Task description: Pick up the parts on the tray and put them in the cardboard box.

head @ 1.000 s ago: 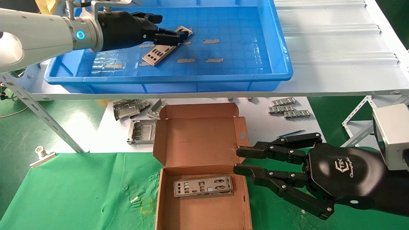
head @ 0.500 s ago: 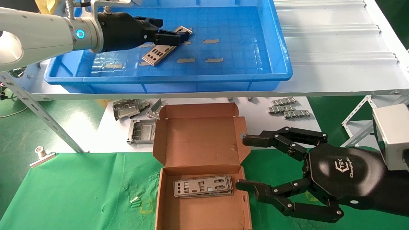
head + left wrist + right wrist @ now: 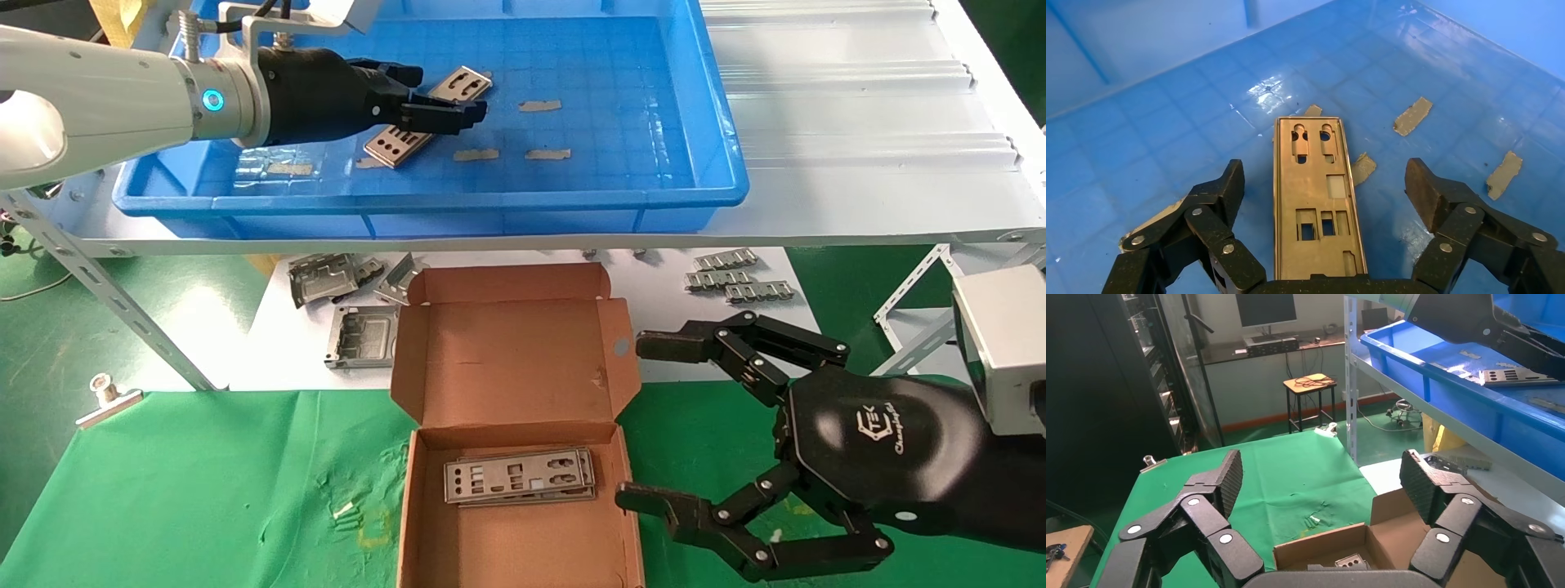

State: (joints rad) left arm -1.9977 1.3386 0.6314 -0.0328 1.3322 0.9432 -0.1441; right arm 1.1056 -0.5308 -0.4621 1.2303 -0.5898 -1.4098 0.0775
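1 part, 1 tray, 1 box

Left gripper reaches forward, jaws spread; right gripper gapes wide.

Left hand covers the middle of the tray part. Cardboard box near end is cut off in head view.

Part: silver-grey punched plate, flat and diagonal on the floor of the blue tray, upper left of frame. Further parts: small stack, lying flat in the open cardboard box, bottom centre.
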